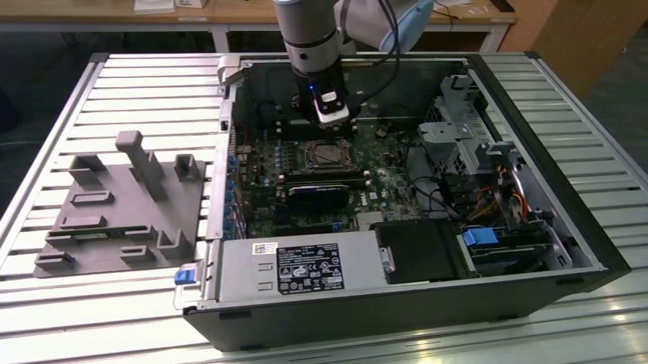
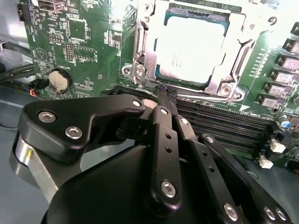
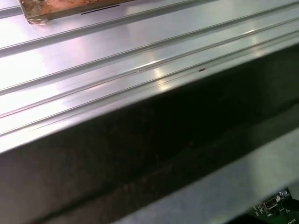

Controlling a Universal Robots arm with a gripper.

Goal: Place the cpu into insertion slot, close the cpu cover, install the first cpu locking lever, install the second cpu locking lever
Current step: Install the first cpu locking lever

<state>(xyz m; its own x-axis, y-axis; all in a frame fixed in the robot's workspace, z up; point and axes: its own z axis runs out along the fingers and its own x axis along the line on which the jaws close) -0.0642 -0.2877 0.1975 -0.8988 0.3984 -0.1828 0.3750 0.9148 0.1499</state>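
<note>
The second wrist view shows the gripper (image 2: 164,92) pinched together beside the cpu (image 2: 191,44); the exterior view shows the computer case (image 1: 426,302).

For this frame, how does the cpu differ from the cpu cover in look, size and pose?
The cpu is a solid, dull silver-grey square; the cpu cover is a shinier metal frame with a large square window. The cpu cover is larger, its bars reaching past the cpu's edges. The cpu sits in the middle, showing through the window; the cpu cover rings it. Both appear to lie flat.
</note>
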